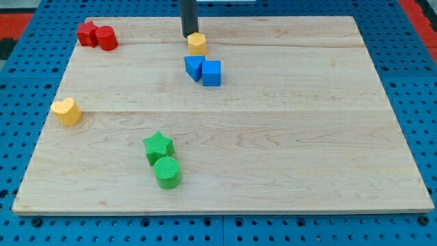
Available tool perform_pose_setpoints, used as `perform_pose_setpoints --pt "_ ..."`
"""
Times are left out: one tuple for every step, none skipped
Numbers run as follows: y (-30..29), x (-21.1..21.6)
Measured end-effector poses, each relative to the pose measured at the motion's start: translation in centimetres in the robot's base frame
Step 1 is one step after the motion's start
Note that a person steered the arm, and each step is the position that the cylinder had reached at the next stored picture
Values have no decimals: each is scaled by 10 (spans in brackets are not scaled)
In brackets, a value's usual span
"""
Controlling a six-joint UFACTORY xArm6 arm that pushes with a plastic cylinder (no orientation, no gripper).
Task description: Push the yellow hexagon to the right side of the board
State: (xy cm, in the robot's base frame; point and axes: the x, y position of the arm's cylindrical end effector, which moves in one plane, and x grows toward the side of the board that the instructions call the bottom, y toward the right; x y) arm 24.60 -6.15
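Board is pale wood, sitting on a blue pegboard.

Around the target: blue triangle and blue cube touching each other, just near-side of the yellow hexagon with a small gap. They sit below it in the view, not to its right. The strip of board right of the hexagon, along the far edge, has no blocks on it.

Far left corner: red star and red cylinder, touching. Left edge, mid-depth: yellow heart, alone. Near left-centre: green star with green cylinder just in front, touching.

Hexagon: small, yellow-orange, flat top, upright, near the far edge, a bit left of board centre.

My tip: dark rod comes down from the view's top, end lands at the hexagon's far-left corner, touching or very nearly so; can't tell which. The rod is my gripper, but its open/closed state can't be seen; the rod holds nothing.

No labels or readable writing anywhere.
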Motion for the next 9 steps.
perform_pose_setpoints --pt "-69 2" --pt "-56 40" --pt "7 39" --pt "55 10" --pt "57 -13" --pt "56 -19" --pt "103 -13" --pt "158 -12" --pt "123 -12"
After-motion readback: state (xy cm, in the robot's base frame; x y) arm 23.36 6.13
